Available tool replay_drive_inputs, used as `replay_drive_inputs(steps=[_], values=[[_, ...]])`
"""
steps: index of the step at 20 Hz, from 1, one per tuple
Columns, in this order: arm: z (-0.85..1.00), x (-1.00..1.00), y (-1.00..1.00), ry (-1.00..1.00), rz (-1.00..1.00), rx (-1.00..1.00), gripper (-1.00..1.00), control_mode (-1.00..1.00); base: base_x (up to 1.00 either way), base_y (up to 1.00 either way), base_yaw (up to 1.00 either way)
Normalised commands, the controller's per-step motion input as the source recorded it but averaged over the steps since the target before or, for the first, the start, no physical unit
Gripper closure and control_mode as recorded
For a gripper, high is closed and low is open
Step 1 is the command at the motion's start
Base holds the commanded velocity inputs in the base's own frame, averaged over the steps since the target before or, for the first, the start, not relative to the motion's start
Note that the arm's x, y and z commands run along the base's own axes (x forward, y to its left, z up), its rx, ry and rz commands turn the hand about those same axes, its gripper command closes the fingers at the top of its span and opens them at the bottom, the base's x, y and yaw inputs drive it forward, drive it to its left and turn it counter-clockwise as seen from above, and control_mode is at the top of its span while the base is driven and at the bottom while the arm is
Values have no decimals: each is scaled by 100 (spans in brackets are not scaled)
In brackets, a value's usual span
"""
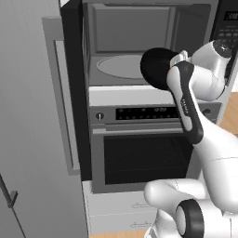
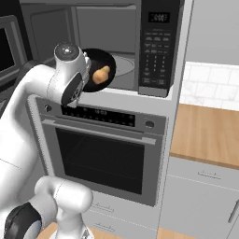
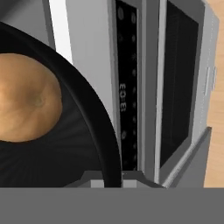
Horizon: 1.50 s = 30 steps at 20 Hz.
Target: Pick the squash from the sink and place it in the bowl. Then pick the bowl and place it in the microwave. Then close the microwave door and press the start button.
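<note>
Bowl, with squash inside, is gripped by its rim in the closed gripper and held at the open microwave for loading.

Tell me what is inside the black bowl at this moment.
The squash lies inside the bowl, which the end effector holds at the open microwave. The bowl bottom under the squash is covered.
</note>
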Motion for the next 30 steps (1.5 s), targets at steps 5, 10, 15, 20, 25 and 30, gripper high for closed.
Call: replay_drive_inputs(steps=[5, 10, 15, 20, 25, 30], values=[[15, 61, 1, 0, 5, 0, 100, -100, 0, 0, 0], [6, 48, 23, 0, 4, 0, 100, -100, 0, 0, 0], [0, 48, 26, 0, 0, -5, 100, -100, 0, 0, 0], [0, 52, 0, 4, -1, -8, 100, -100, 0, 0, 0], [0, 51, 0, 5, 0, -4, 100, -100, 0, 0, 0], [0, 54, 0, 3, 0, 0, 100, -100, 0, 0, 0]])
